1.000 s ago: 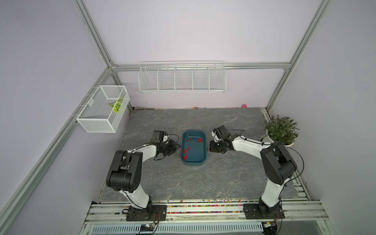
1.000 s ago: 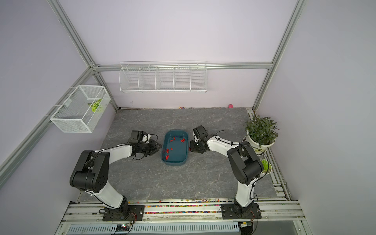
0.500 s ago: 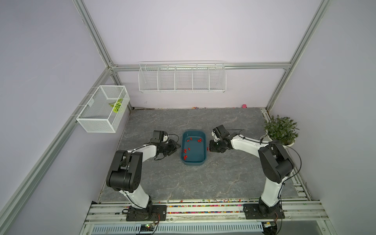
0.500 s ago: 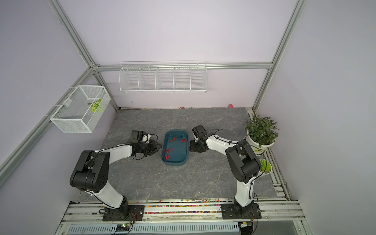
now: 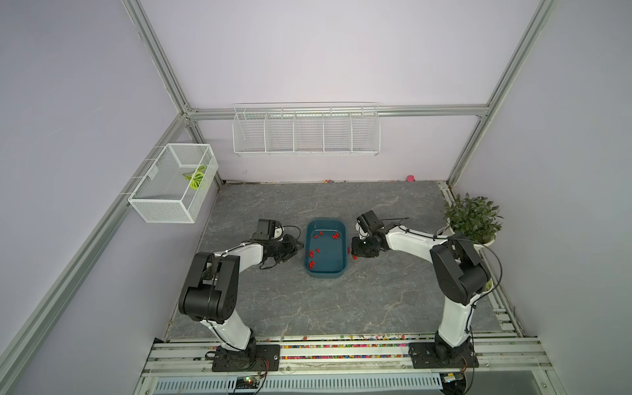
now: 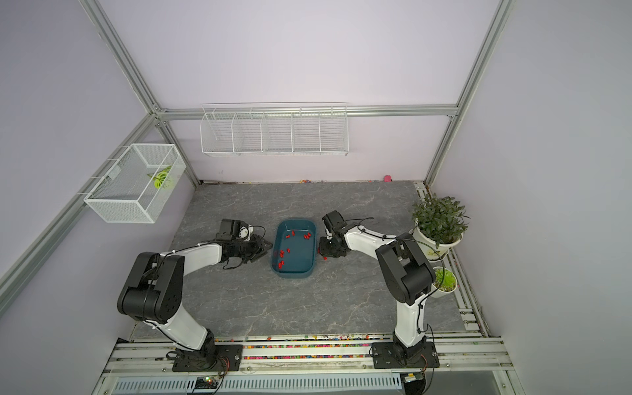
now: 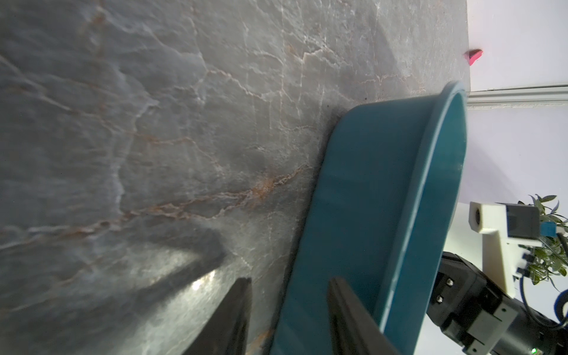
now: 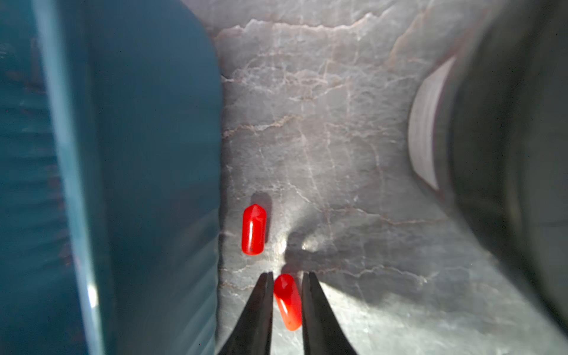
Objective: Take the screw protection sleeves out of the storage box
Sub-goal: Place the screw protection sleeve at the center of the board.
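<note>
the left arm (image 5: 239, 254) and right arm (image 5: 407, 241) reach low from the near rail (image 5: 342, 347) across the worktop (image 5: 342, 307), flanking the box (image 5: 325, 272). the left gripper (image 7: 289, 279) lies level by its left wall, spread and empty. the right gripper (image 8: 288, 273) points down by the right wall, narrowly parted around one sleeve (image 8: 287, 302) on the worktop, another sleeve (image 8: 253, 229) just beside. more sleeves (image 5: 312, 253) lie scattered inside the box.

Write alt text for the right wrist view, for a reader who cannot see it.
The right gripper, jaws slightly apart, straddles a red screw protection sleeve lying on the grey marbled table. A second sleeve lies on the table just beyond it, beside the outer wall of the teal storage box.
</note>
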You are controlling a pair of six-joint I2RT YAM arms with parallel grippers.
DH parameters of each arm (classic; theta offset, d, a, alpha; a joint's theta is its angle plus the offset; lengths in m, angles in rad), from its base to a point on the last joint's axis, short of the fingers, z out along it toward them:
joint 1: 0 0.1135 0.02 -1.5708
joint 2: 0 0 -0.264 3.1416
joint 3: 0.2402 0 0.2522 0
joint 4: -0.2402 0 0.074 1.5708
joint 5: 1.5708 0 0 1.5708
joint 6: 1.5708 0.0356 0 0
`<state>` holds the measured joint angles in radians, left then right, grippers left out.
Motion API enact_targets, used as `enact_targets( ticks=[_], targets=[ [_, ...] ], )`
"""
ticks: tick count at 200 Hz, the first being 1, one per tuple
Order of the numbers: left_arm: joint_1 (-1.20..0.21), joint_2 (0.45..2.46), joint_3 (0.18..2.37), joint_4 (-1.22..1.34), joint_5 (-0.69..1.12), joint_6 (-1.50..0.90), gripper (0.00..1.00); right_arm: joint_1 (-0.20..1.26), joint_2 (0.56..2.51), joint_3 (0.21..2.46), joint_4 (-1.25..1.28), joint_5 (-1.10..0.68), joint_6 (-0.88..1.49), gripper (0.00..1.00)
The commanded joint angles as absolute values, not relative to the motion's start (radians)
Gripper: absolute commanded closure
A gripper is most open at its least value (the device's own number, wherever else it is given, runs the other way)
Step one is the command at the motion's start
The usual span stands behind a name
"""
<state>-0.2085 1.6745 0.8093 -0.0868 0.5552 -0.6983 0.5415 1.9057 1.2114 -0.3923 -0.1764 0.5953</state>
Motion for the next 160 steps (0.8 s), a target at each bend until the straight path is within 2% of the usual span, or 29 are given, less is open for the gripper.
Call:
enact_targets(
  ticks=[1,64,160],
  targets=[
    [-0.206,1.688,0.818,-0.081,0.568,-0.69,0.53,0.535,1.895,1.212,-0.393,-0.166,0.6,0.77],
    [-0.206,1.693,0.822,-0.08,0.569,-0.69,0.53,0.615,1.777,1.222,-0.41,-0.002,0.514,0.74],
    [-0.207,1.708,0.833,-0.085,0.575,-0.688,0.53,0.704,1.687,1.219,-0.316,0.066,0.417,0.73]
  ],
)
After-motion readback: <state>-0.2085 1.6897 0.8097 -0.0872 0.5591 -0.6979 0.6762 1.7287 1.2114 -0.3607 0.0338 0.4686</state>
